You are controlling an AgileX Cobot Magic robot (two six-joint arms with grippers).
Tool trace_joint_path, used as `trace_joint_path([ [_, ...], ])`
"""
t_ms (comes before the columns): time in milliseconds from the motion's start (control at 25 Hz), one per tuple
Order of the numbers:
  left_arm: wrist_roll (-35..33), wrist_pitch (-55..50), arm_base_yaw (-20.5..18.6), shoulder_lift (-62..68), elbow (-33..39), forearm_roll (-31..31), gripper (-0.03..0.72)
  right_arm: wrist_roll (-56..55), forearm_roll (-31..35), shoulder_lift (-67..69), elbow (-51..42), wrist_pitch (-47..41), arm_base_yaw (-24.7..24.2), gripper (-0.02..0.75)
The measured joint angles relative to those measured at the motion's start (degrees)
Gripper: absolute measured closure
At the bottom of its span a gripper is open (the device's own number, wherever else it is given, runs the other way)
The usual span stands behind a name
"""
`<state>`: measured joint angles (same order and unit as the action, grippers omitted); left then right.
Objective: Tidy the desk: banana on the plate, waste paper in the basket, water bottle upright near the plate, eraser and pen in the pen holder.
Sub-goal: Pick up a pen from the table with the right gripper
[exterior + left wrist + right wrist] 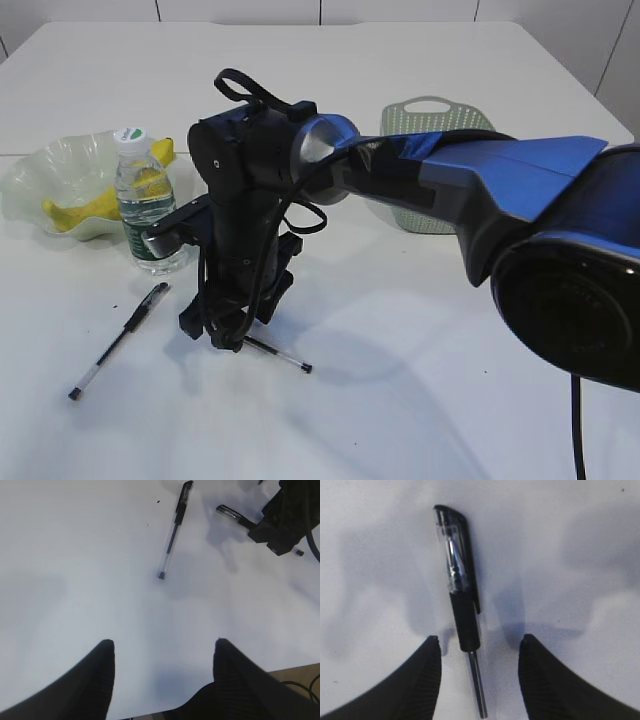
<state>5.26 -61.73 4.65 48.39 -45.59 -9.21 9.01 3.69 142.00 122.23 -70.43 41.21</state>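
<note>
While the right gripper (479,652) hangs low over a pen (462,605) with its jaws wide, straddling the barrel without touching it, the left gripper (162,655) stands open over bare desk (75,580). A second pen (118,340) lies further left. The banana (90,205) sits on the plate (35,165), the water bottle (145,200) upright just beside it. The basket (425,115) stands far right.

Banana (85,208) in plate (40,165), bottle (143,200) upright beside it; two pens (118,340) (460,605) flat near; basket (425,125) far right.
</note>
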Motion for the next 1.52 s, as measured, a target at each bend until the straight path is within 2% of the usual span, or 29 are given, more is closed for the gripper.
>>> trace_joint_path([
  [1520, -0.07, 1.29, 0.00, 0.00, 0.00, 0.00, 0.244, 0.00, 0.12, 0.73, 0.00, 0.21, 0.00, 0.363],
])
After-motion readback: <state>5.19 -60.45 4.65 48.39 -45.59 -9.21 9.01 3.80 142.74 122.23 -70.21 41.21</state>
